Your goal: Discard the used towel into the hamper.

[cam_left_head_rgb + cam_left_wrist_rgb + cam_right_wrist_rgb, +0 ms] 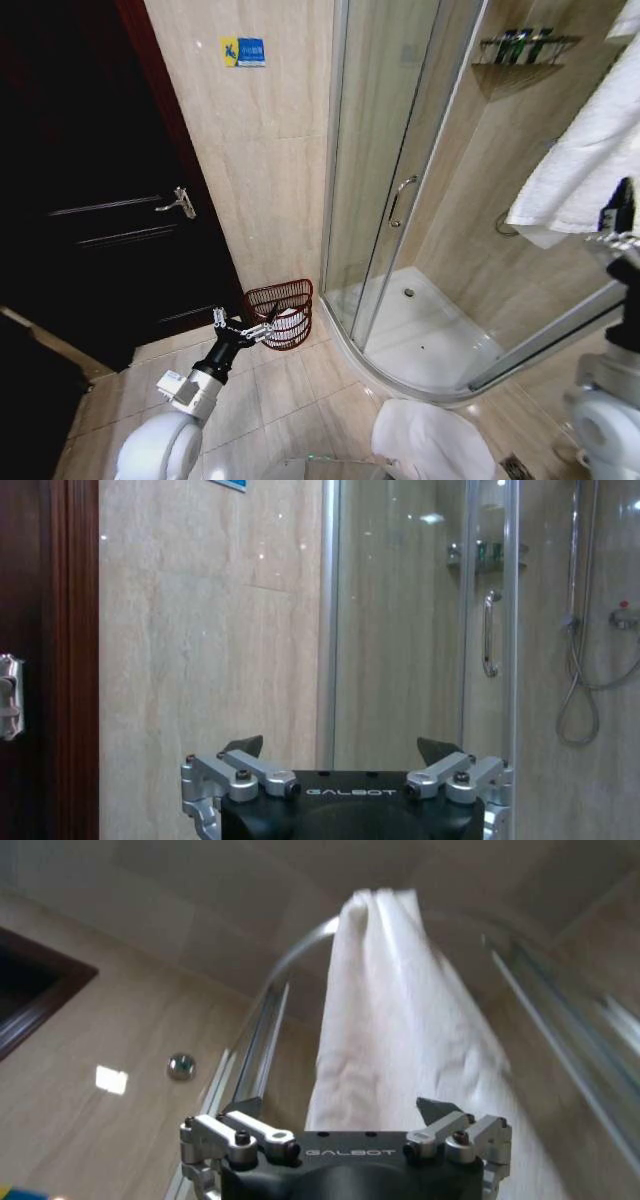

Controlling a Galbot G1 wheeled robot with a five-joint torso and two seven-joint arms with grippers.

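A white towel (585,165) hangs over the top rail of the shower enclosure at the upper right. In the right wrist view the towel (385,1027) drapes down just beyond my right gripper (342,1106), which is open with its fingers either side of the cloth's lower part. In the head view, the right gripper (618,218) is raised at the right edge, just under the towel. The hamper (281,297), a reddish-brown open-weave basket, stands on the floor against the wall, with something white inside. My left gripper (244,325) hovers open well above the height of the hamper's rim, holding nothing. The left gripper (342,746) faces the tiled wall.
A dark door (90,200) with a lever handle (178,203) is on the left. The curved glass shower enclosure (400,190) with its white tray (430,340) takes up the right. A white mat (432,440) lies on the tiled floor in front of the shower. A wire shelf (525,45) holds bottles.
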